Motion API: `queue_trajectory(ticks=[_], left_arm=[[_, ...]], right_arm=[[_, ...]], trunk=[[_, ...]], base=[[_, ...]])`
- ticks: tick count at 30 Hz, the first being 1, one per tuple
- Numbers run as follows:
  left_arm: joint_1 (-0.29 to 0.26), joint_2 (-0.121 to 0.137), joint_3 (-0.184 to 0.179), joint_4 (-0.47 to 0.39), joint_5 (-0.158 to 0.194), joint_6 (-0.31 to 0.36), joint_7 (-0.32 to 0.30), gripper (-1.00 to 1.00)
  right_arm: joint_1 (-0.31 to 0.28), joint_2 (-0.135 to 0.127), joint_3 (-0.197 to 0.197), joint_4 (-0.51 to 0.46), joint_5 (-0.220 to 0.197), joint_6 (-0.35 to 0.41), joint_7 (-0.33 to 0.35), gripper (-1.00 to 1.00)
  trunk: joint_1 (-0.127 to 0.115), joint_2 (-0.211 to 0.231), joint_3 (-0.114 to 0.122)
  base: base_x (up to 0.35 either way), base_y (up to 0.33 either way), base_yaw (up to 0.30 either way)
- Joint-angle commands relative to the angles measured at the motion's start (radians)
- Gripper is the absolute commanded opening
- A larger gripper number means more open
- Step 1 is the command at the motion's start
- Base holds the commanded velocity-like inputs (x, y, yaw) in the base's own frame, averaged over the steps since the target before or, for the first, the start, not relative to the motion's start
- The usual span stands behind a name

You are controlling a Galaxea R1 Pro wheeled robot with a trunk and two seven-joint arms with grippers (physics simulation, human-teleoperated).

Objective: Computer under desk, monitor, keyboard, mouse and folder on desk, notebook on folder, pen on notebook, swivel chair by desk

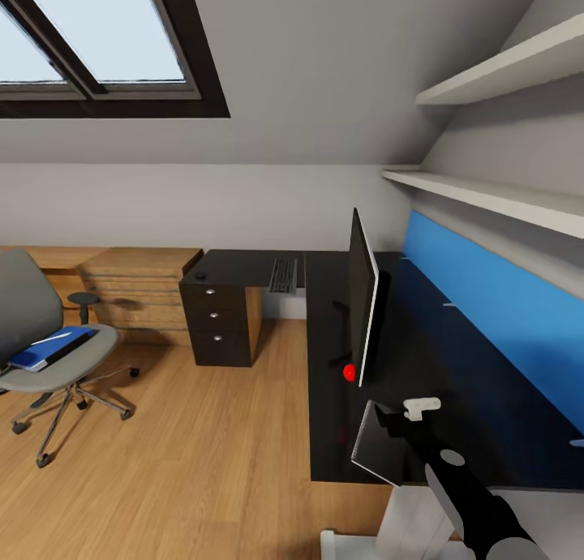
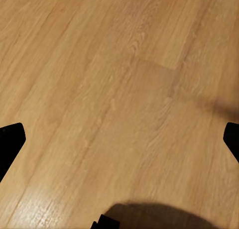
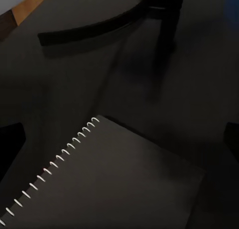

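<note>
The black-topped desk (image 1: 332,430) runs along the blue back panel. On it the thin monitor (image 1: 362,300) stands edge-on to me. The keyboard (image 1: 283,275) lies on the far wing, and a small dark mouse (image 1: 199,277) sits above the drawers. A dark spiral notebook (image 1: 380,446) (image 3: 119,184) lies near the desk's front. My right gripper (image 1: 399,420) (image 3: 119,139) hovers open just over it. The blue folder (image 1: 53,347) rests on the seat of the grey swivel chair (image 1: 32,316) at the left. My left gripper (image 2: 119,139) is open over bare floor. The computer is out of view; the pen lies on the folder.
The monitor's curved stand base (image 3: 99,27) lies just beyond the notebook. A light wooden drawer unit (image 1: 138,288) stands against the back wall left of the desk. Wooden floor (image 1: 203,446) stretches between chair and desk. White shelves (image 1: 503,195) overhang the desk.
</note>
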Motion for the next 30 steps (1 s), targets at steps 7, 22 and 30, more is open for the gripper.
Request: queue_trajectory(ticks=[7,22,30], left_arm=[[-0.001,-0.003,0.006,0.000,-0.003,-0.003,-0.001,1.00],[-0.001,0.001,0.009,0.000,-0.002,-0.002,-0.002,1.00],[-0.001,0.005,0.011,-0.016,-0.002,-0.002,0.004,1.00]], right_arm=[[-0.001,-0.001,0.004,0.001,-0.010,-0.003,0.001,1.00],[-0.001,-0.002,0.004,0.000,-0.010,-0.002,-0.001,1.00],[-0.001,-0.004,0.002,-0.002,-0.010,0.006,-0.002,1.00]], trunk=[[0.000,-0.001,-0.001],[0.000,-0.001,-0.001],[0.000,-0.001,-0.001]], base=[[0.000,0.000,0.000],[0.000,0.000,0.000],[0.000,0.000,0.000]])
